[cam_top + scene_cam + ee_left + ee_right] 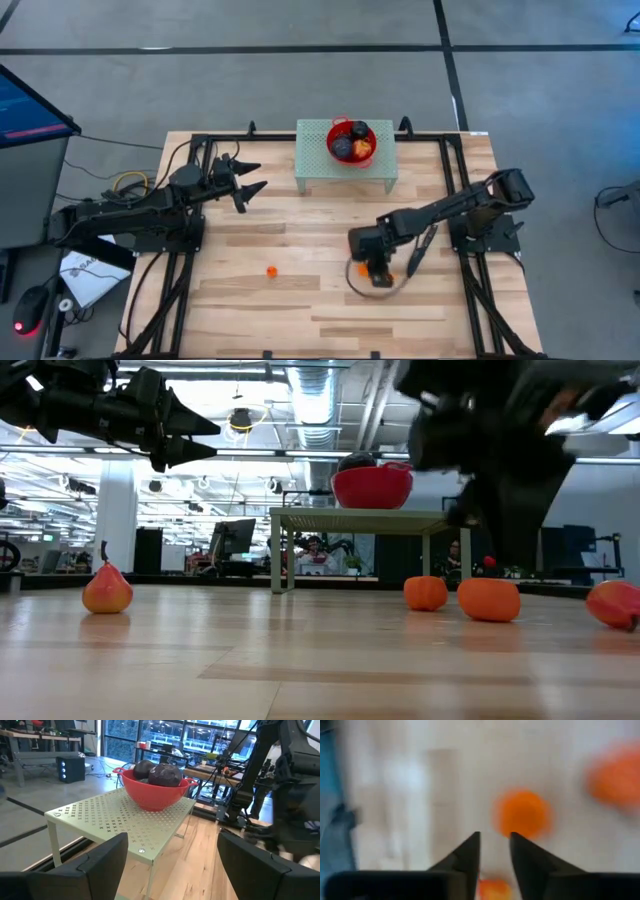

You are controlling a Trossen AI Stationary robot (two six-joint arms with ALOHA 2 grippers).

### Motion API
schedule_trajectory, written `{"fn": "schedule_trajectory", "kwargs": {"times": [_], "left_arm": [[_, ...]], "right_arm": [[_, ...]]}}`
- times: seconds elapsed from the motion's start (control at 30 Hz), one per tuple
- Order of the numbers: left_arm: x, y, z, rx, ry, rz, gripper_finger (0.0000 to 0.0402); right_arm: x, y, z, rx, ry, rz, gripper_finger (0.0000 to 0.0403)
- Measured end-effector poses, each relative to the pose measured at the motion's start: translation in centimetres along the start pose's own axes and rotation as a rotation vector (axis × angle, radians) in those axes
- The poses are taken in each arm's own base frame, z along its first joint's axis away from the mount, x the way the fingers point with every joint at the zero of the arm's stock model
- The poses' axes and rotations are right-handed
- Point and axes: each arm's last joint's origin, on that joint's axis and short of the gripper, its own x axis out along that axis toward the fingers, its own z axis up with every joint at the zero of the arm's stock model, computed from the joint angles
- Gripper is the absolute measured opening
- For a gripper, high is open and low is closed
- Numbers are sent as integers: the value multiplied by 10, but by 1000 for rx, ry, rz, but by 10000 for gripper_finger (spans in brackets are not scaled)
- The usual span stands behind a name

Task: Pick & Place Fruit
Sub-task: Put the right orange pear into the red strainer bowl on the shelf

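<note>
Part done. Several small round toy fruits point(352, 145), dark purple and orange, already sit in the red translucent bowl point(333, 131) on the pale green perforated stand point(315, 165), well beyond both pincers. Left on the wooden desk point(300, 300): orange fruits beneath the right pincer point(380, 272), one just ahead of its tips point(522, 814), and a lone orange fruit point(271, 270) well off to its side. Right pincer narrowly parted, holding nothing visible. Left pincer point(250, 180) waits open, raised near the stand.
</note>
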Motion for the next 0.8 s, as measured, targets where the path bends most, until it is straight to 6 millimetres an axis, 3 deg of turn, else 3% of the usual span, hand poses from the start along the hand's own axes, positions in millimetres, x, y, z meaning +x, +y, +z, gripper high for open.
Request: {"fn": "schedule_trajectory", "kwargs": {"times": [0.17,0.3,0.43,0.67,0.8], "left_arm": [[0,0,0,-3,-1,0,301],[0,0,0,-6,0,0,301],[0,0,0,-7,2,1,301],[0,0,0,-7,0,0,301],[0,0,0,-7,0,0,301]], "right_arm": [[13,19,-5,-441,40,118,196],[24,30,-14,-606,93,39,233],[30,38,-24,-658,147,-44,224],[35,54,-37,-720,189,-127,161],[48,54,-45,-742,259,-214,134]]}}
